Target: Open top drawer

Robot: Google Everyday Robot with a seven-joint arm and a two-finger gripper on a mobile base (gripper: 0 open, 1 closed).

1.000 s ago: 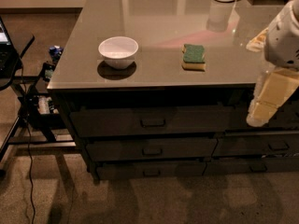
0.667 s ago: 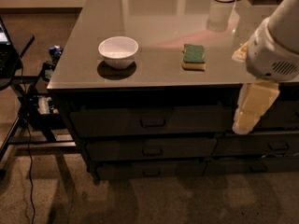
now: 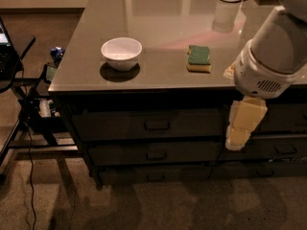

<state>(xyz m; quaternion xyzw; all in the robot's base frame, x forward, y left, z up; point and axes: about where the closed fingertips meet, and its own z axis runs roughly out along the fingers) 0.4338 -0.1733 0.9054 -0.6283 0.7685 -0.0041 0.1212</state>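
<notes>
Fingers [image 3: 247, 116] read as one cream block; cannot tell spread. Gripper [image 3: 235, 144] hangs below tabletop [image 3: 163, 61] edge, well right of handle [image 3: 157, 125]. Top drawer [image 3: 115, 126] front flush, closed. Nothing done yet; left: reach handle, grasp, pull.

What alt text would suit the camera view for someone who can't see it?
The cream end effector of a robot arm hangs in front of a dark cabinet, right of the closed top drawer and its small bar handle. On the glossy countertop sit a white bowl and a green sponge.
</notes>
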